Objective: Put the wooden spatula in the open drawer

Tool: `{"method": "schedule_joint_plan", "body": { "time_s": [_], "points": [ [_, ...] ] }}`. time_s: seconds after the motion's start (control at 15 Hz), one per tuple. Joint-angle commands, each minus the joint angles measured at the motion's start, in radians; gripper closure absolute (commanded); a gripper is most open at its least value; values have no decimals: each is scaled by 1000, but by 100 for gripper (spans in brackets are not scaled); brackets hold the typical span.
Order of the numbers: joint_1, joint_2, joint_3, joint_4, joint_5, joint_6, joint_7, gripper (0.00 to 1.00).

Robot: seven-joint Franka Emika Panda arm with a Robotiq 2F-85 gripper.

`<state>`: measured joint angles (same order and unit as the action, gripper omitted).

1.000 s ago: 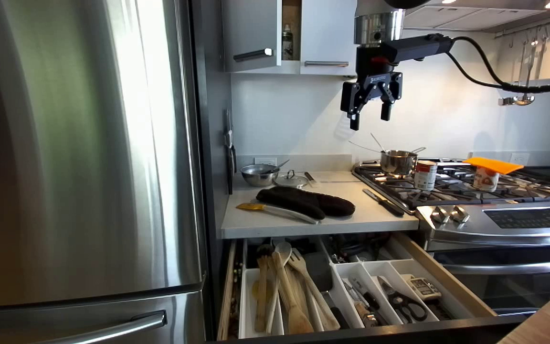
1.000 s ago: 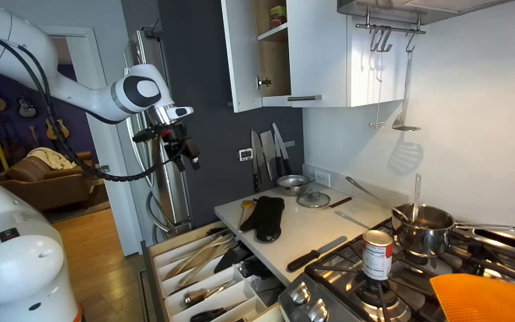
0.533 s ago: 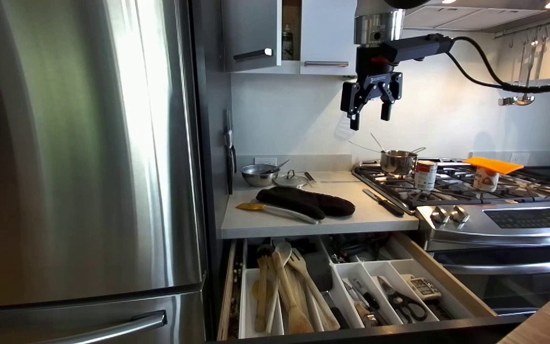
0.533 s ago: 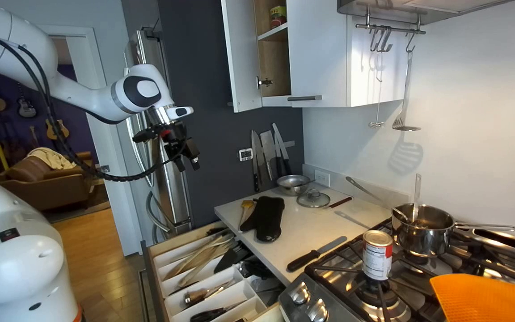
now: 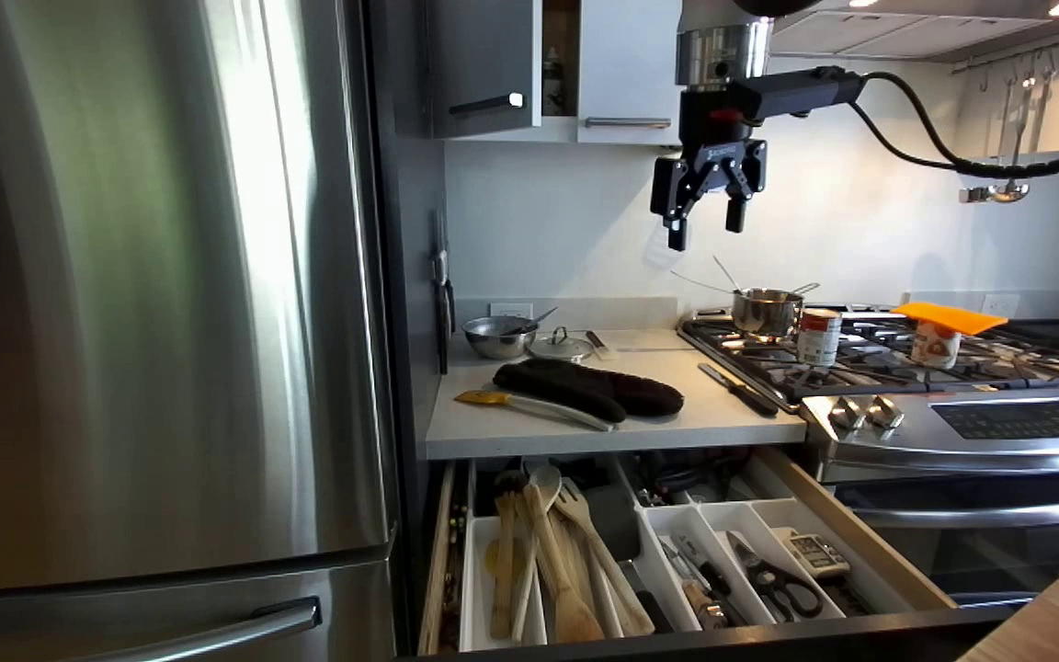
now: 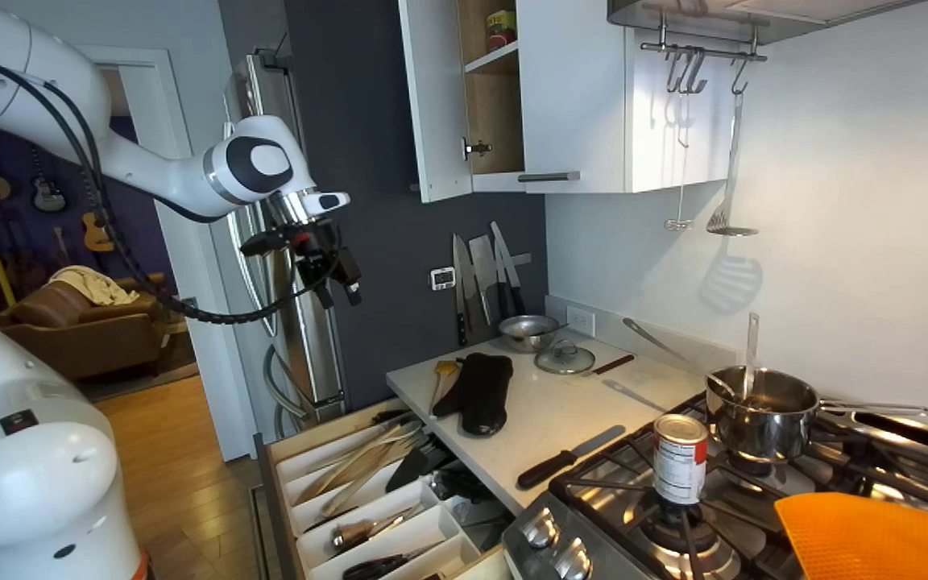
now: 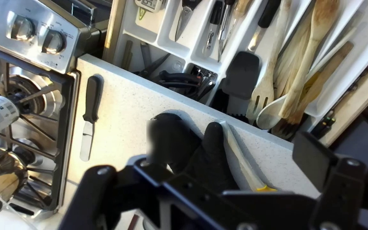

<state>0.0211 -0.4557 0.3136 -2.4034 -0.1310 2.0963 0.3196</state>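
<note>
Spatula (image 5: 534, 405) lay on the counter (image 5: 713, 427), its pale handle and yellow end just beside the black mitt (image 5: 575, 382), on the fridge (image 5: 171, 322) side; whether the two touched I could not tell. In the wrist view its handle tip sat near the counter's front edge, and my gripper (image 5: 706, 232) hid part of the yellow end. I held the gripper well above the counter, pointing down, fingers spread apart. Under the counter the drawer (image 5: 860, 536) stood pulled out. In its compartments, wooden utensils (image 5: 575, 611) lay on the fridge side, partly over one another, while scissors (image 5: 766, 572) and a white device (image 5: 814, 553) with a display lay toward the stove (image 5: 998, 457). Behind the mitt, on the counter, were a metal bowl (image 5: 497, 348) and a glass lid (image 5: 559, 348); a black-handled knife (image 5: 739, 391) lay near the stove. On the stove stood a pot (image 5: 767, 317) and a can (image 5: 817, 340), with an orange mat (image 5: 952, 317) resting on a second can (image 5: 936, 349). In an exterior view, more knives (image 6: 480, 278) hung on the dark wall (image 6: 399, 346).
</note>
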Motion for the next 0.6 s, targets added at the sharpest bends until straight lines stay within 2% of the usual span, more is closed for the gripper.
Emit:
{"method": "schedule_joint_plan", "body": {
  "time_s": [0.0,0.4,0.53],
  "points": [
    [64,144,-19,104,-10,40,-99,0],
    [117,384,-39,258,-18,199,-280,0],
    [122,471,-48,303,-25,252,-301,0]
  ]
}}
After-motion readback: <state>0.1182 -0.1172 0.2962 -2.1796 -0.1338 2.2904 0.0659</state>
